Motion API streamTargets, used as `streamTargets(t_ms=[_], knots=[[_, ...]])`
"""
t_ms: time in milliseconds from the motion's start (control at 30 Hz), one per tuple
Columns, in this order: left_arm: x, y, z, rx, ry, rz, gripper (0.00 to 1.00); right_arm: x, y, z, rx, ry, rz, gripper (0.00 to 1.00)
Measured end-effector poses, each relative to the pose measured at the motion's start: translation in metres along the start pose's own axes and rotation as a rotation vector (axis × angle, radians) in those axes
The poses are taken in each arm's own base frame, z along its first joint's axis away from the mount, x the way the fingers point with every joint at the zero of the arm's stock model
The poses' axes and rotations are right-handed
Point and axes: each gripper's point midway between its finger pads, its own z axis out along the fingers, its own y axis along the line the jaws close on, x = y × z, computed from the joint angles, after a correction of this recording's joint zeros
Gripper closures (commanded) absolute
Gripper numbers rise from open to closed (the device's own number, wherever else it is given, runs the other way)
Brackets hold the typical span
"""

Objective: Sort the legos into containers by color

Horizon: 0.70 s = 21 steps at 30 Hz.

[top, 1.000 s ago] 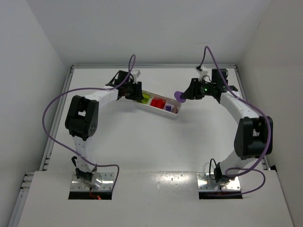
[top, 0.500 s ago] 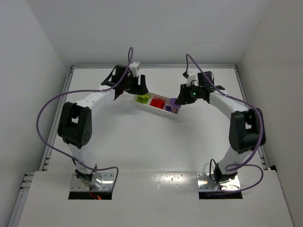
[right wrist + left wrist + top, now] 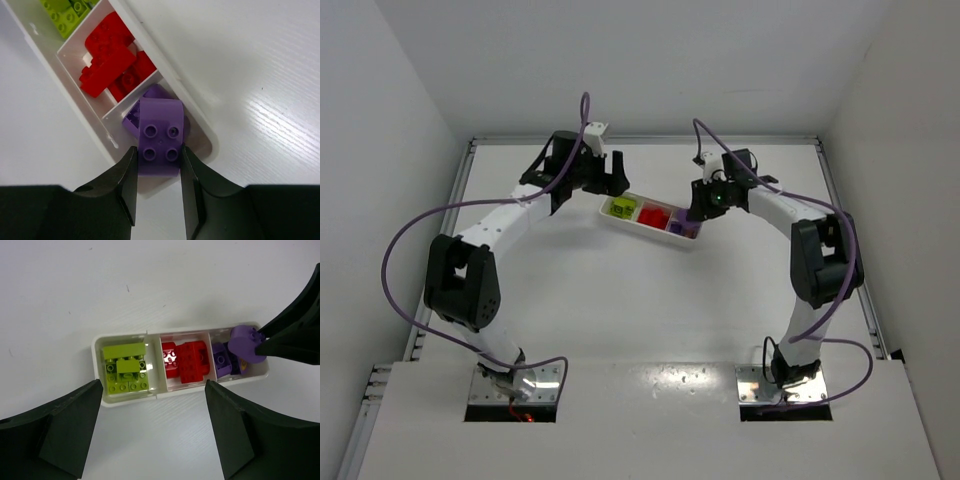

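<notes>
Toward the 12 o'clock side of the tabletop [image 3: 620, 300] in the overhead view lies the long white tray [image 3: 611, 219], slanting from 10 o'clock to 4 o'clock, with an arm reaching in at each end. In the left wrist view, the compartment at the tray's 9 o'clock end holds the yellow-green bricks [image 3: 125, 372]. The middle one holds the red bricks [image 3: 187, 360], and the one at the 3 o'clock end holds the purple bricks [image 3: 221, 360].

The left claw [image 3: 151, 390] hangs above the tray with its jaws spread wide and nothing between them, one finger off the yellow-green end and the other below the divider between red and purple.

The right claw [image 3: 157, 160] is clenched on a purple brick [image 3: 160, 135], studs facing its camera, directly over the purple compartment. The brick seems to rest against the purple pieces beneath it, though the view does not settle whether they touch.
</notes>
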Motion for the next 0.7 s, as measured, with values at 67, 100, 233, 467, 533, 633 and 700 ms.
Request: streamTargets(t_ms=[67,100,233,467,533,633,700], knots=[[0.005,0.003,0.0,-0.014,0.018,-0.002,0.1,0.003,0.0,0.001,0.002,0.012,-0.005,0.64],[0.007,0.004,-0.001,-0.02,0.024,-0.003,0.08,0.004,0.001,0.001,0.003,0.015,-0.011,0.59],[0.01,0.009,-0.001,-0.045,0.032,-0.002,0.07,0.005,0.005,0.004,0.006,0.025,-0.03,0.29],[0.033,0.019,-0.004,-0.079,0.081,-0.02,0.03,-0.005,0.019,-0.005,0.008,0.0,-0.055,0.1],[0.044,0.025,-0.008,-0.092,0.107,-0.031,0.03,-0.02,0.025,-0.02,0.026,-0.048,-0.06,0.08],[0.061,0.04,-0.018,-0.123,0.145,-0.048,0.03,-0.049,0.025,-0.054,0.077,-0.152,-0.078,0.08],[0.07,0.054,-0.024,-0.156,0.166,-0.058,0.02,-0.066,0.015,-0.078,0.135,-0.225,-0.087,0.08]])
